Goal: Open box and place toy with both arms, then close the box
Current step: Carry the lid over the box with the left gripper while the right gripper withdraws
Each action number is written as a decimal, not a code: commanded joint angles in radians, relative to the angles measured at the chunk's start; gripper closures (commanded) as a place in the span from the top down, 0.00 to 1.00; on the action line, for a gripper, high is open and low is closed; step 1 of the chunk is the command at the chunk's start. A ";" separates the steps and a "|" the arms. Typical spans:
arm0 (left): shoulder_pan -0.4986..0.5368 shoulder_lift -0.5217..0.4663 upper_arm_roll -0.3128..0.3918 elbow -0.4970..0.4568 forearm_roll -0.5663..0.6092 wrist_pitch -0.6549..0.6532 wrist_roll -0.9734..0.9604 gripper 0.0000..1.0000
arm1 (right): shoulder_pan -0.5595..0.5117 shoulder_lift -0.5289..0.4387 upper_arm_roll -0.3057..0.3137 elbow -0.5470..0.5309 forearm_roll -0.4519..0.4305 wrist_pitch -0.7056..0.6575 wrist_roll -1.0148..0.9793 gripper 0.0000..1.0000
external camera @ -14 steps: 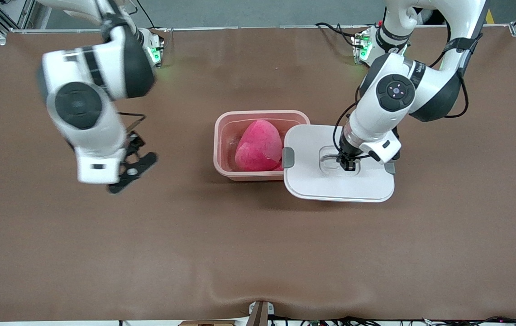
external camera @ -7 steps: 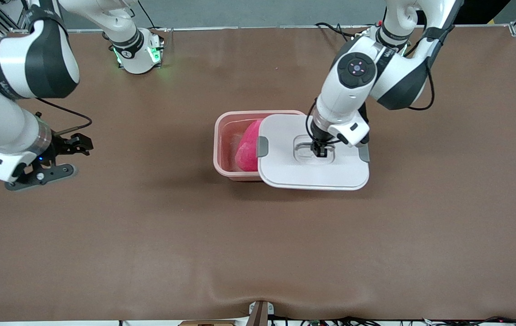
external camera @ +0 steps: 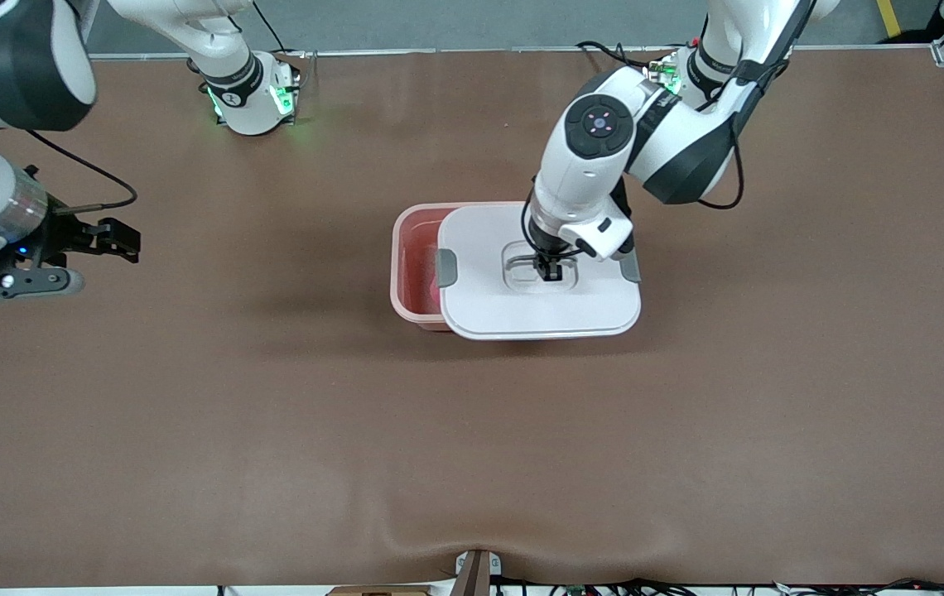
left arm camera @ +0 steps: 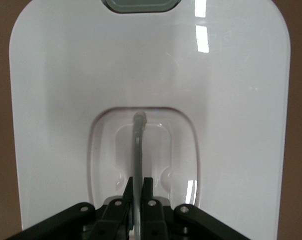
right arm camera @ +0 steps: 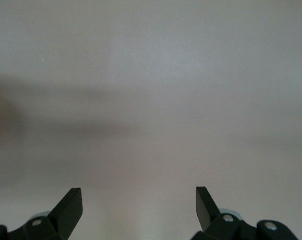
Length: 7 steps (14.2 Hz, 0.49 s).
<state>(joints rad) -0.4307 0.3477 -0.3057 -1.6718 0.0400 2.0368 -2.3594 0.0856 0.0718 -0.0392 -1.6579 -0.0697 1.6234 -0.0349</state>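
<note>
So the left gripper [external camera: 551,271] is pinching the lid [external camera: 538,310] by its grey centre handle [left arm camera: 138,150], jaws clamped tight on it. The lid is hanging off-centre over the box [external camera: 407,273], whose uncovered strip is sitting at 9 o'clock from the lid, long axes lined up. A sliver of the toy [external camera: 435,288] is peeking out inside. The right gripper [external camera: 66,257] is waiting over the bench [external camera: 472,455], jaws wide and empty.

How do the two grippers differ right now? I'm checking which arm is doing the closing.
The left gripper is shut on the lid handle, over the box; the right gripper is open and holds nothing. The left gripper points down at the lid; the right gripper waits at the right arm's end of the table, away from the box. Both have black fingers.
</note>
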 commanded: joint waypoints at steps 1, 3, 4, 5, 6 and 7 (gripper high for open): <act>-0.059 0.056 0.004 0.064 0.111 -0.032 -0.125 0.00 | -0.056 -0.049 0.018 -0.040 0.068 0.007 0.018 1.00; -0.082 0.102 0.003 0.124 0.127 -0.033 -0.190 0.00 | -0.056 -0.070 0.018 -0.039 0.068 -0.013 0.026 1.00; -0.088 0.115 0.002 0.132 0.127 -0.033 -0.201 0.00 | -0.056 -0.078 0.019 -0.033 0.068 -0.028 0.041 1.00; -0.109 0.120 0.003 0.132 0.127 -0.033 -0.211 0.00 | -0.056 -0.084 0.019 -0.025 0.068 -0.043 0.056 1.00; -0.120 0.126 0.007 0.132 0.127 -0.033 -0.224 0.00 | -0.055 -0.084 0.018 -0.005 0.068 -0.059 0.056 1.00; -0.125 0.128 0.004 0.132 0.126 -0.033 -0.239 0.00 | -0.055 -0.081 0.016 0.024 0.067 -0.080 0.056 1.00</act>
<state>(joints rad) -0.5323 0.4547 -0.3061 -1.5824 0.1438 2.0339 -2.5607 0.0431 0.0146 -0.0331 -1.6589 -0.0213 1.5793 -0.0014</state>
